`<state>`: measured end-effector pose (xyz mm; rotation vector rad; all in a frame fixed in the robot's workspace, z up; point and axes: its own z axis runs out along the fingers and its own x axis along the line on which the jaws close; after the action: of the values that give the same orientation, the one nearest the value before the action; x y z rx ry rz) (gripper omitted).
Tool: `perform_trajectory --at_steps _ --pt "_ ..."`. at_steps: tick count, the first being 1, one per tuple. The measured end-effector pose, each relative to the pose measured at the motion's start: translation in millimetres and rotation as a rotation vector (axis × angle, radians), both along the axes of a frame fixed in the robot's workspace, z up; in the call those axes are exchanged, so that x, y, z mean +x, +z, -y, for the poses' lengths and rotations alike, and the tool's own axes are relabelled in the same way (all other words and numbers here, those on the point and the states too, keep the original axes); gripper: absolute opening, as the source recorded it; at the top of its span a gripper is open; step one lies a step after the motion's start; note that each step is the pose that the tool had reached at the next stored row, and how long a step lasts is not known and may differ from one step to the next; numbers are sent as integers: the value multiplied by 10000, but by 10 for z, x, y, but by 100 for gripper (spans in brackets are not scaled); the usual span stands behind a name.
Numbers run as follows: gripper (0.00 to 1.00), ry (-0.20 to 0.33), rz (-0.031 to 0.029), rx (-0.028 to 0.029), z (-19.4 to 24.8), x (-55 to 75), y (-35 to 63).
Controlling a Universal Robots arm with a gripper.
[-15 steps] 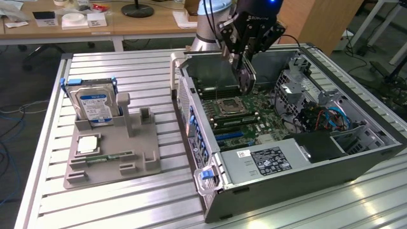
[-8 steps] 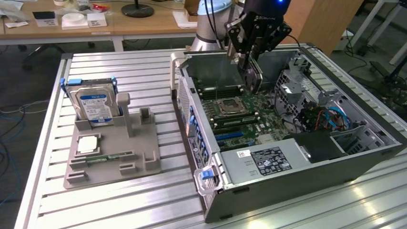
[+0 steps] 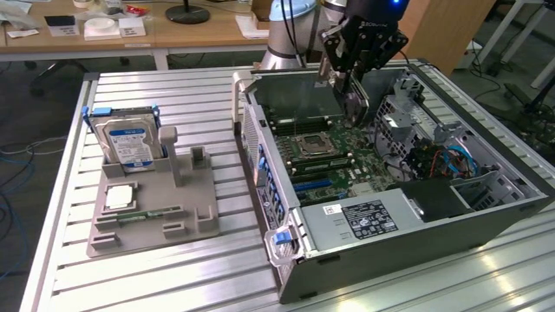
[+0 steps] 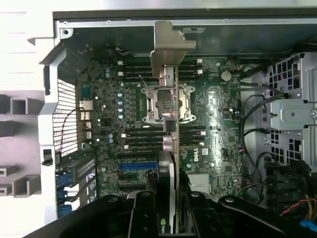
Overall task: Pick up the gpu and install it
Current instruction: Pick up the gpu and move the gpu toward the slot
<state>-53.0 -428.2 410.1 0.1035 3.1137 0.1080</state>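
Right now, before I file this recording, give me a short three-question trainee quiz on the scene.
1. Where does the hard drive stand?
2. True or false: the gpu is already seated in the motherboard.
3. What is the gripper shut on? A) hard drive B) gpu C) memory stick
Key: 1 upright in the grey holder, on the exterior view's left; 2 false, it is held above the board inside the open case; 3 B.

Arm point(image 3: 282, 47): silver-grey tube, pale blue joint cap. Pincer point(image 3: 351, 75): black, angular, white lettering, blue light above; glossy black fingers point(image 4: 143, 213).
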Motion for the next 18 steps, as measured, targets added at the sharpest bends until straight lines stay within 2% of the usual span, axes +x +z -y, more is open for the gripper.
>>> perform_trajectory --at_steps 18 --pt "27 1 0 9 0 488 0"
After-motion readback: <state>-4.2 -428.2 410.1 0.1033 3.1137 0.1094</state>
